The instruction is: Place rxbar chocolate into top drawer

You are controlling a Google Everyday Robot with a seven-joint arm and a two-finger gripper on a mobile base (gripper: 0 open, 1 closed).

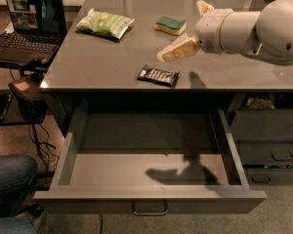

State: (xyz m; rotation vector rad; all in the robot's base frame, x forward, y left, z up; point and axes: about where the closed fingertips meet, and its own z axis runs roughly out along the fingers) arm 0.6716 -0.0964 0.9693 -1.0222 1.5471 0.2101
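One step of the task is looking done: the top drawer [149,195] is standing pulled wide open toward us below the counter [102,62], and we are seeing only shadow inside it. The rxbar chocolate [158,75] is lying flat on the counter close to its near edge, just above the drawer opening, not yet picked up. The gripper [183,30] is hovering over the counter, just right of the bar and a little beyond it, apart from it; its two cream fingers are spread wide and are holding nothing. We are judging that the grasp, the carry over the edge and the release into the drawer are all left to do.

Farther back, a green-and-yellow sponge [170,25] is sitting near the gripper and a pale green chip bag [104,24] is lying at the far left, both well apart from the bar. A laptop [27,26] is sitting open at the left, and a person's knee [10,177] in jeans is showing at the near left. Nothing is lying between gripper and bar or blocking the drawer.
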